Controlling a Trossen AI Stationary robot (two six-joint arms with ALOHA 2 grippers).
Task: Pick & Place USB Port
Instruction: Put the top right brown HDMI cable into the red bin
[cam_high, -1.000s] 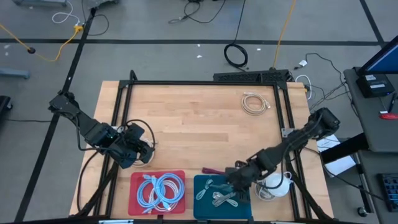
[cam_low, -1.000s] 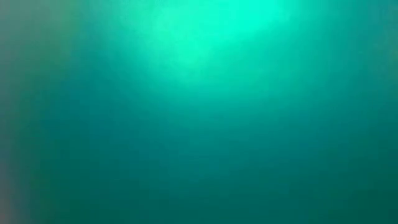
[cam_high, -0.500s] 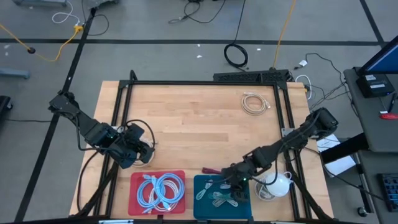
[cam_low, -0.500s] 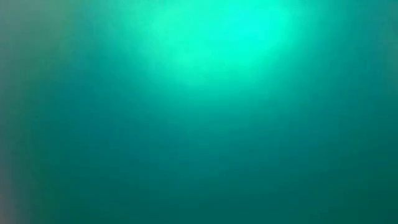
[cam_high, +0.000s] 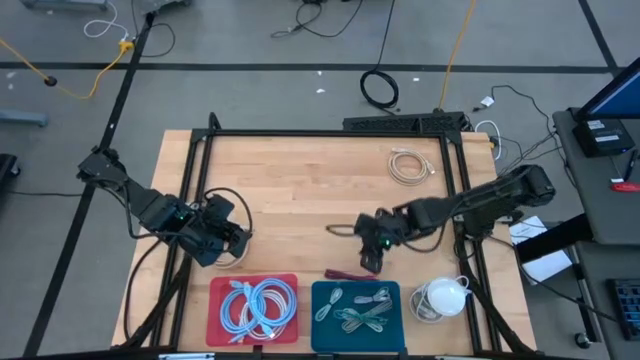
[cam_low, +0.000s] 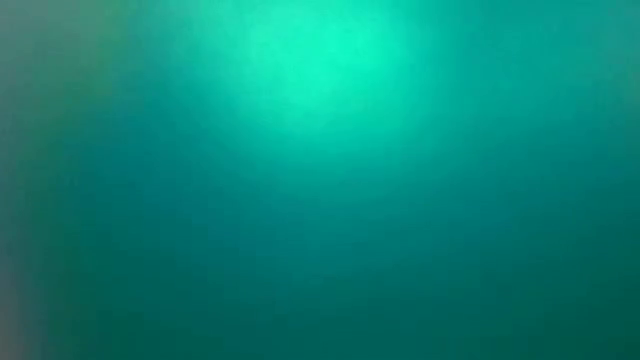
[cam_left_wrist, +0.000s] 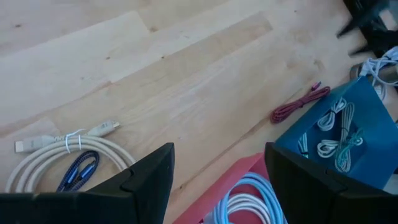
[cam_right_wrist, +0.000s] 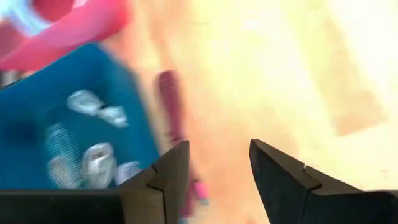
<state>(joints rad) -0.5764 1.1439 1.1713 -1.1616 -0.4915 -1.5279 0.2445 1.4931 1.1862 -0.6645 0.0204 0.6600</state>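
Right tool (cam_high: 372, 258) is over bare desk (cam_high: 300, 180), just off the blue tray (cam_high: 325, 295); fingers apart, nothing between them. Left tool (cam_high: 235, 243) parked at the far side of the desk from it, fingers wide apart, also empty.

Progress, my read: pale cables (cam_high: 358, 310) lie in the blue tray and blue-white ones (cam_high: 255, 305) in the red tray (cam_high: 220, 290) beside it, so part is done. Left: a thin maroon cable (cam_high: 345, 273) on the desk just beside the right tool, against the blue tray's rim; a beige coiled cable (cam_high: 408, 165) well beyond the tool; a white bundle (cam_high: 443, 295) outside the blue tray.

Maroon cable: long axis roughly parallel to the tray rim, lying flat. Which end carries the plug I can't tell.
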